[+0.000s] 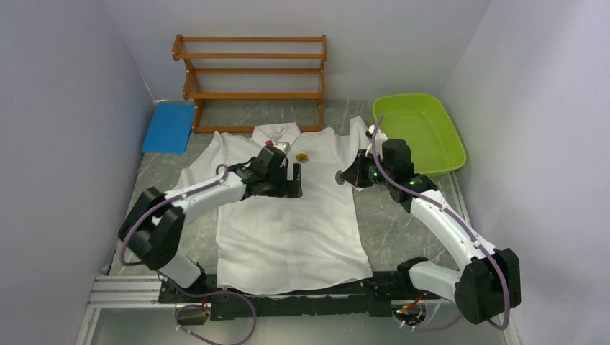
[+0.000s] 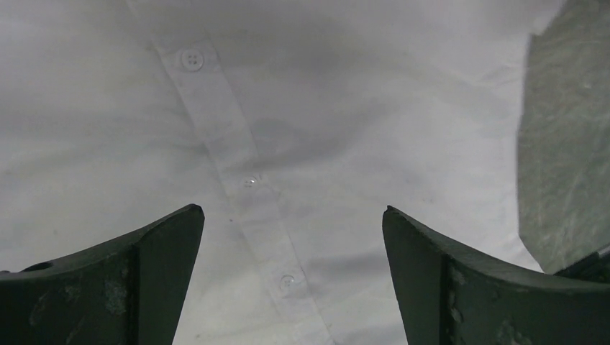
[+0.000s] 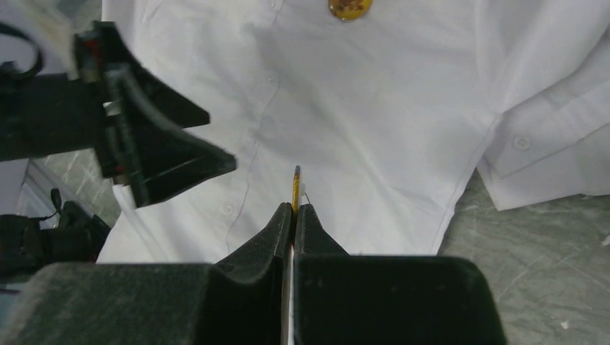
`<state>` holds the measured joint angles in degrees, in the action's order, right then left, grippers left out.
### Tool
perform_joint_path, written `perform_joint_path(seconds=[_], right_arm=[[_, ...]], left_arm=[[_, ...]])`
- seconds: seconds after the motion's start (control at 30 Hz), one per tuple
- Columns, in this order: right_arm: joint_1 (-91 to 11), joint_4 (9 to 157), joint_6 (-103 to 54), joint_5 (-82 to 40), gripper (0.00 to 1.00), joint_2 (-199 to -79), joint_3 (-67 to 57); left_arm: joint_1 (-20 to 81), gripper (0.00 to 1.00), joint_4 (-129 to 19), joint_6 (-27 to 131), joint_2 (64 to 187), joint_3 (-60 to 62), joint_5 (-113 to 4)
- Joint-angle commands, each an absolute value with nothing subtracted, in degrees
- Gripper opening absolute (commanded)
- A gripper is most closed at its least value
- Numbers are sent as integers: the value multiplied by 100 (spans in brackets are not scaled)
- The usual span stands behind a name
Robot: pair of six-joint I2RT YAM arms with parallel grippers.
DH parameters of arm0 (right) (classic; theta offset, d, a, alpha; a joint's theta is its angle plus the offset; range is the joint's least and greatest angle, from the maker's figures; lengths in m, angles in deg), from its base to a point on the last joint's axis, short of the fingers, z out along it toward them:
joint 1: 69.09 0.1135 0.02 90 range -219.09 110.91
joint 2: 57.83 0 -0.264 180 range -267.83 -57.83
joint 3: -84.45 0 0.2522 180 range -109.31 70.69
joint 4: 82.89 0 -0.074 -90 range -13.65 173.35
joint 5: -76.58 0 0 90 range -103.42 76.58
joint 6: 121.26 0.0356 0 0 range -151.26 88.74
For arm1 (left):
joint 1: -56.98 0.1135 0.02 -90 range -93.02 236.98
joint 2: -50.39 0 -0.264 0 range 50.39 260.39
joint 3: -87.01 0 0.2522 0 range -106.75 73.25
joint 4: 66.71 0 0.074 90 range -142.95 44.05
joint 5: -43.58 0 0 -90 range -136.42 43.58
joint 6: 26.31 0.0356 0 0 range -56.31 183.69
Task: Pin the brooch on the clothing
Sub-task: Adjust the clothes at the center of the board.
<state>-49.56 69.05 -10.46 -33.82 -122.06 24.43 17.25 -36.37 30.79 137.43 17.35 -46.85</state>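
Brooch, thin yellow-rimmed disc (image 3: 296, 188), stands edge-on in the right gripper (image 3: 294, 212), jaws pinching it, over the white button-up shirt (image 1: 288, 230) toward its right edge. Left gripper (image 2: 291, 209), jaws spread, hovers over the placket.

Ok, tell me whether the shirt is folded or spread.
Spread: the white shirt lies open, front up, on the table, collar and button placket showing.

Left gripper (image 2: 291, 209) spread; right gripper (image 3: 295, 207) closed, perhaps gripping.
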Motion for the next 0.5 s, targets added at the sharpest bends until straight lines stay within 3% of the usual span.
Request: perform_joint_path(seconds=[0.0, 0.1, 0.13, 0.17, 0.47], right_arm=[[-5011, 7245, -968, -3948, 0, -12138, 2556], [-5021, 7279, -938, -3990, 0, -12166, 2580], [-5023, 7268, -942, -4007, 0, -12190, 2566], [-5023, 7238, -947, -4018, 0, -12217, 2548], [-5041, 7184, -955, -4091, 0, -12339, 2509]], left_arm=[[1725, 99, -2708, 2522, 14531, 1140, -4651], [1717, 99, -2758, 2406, 14842, 1092, -4695], [1716, 72, -2857, 2404, 14891, 1129, -4778], [1716, 65, -2894, 2391, 14929, 1136, -4789], [1691, 50, -2579, 2251, 15231, 1087, -4651]])
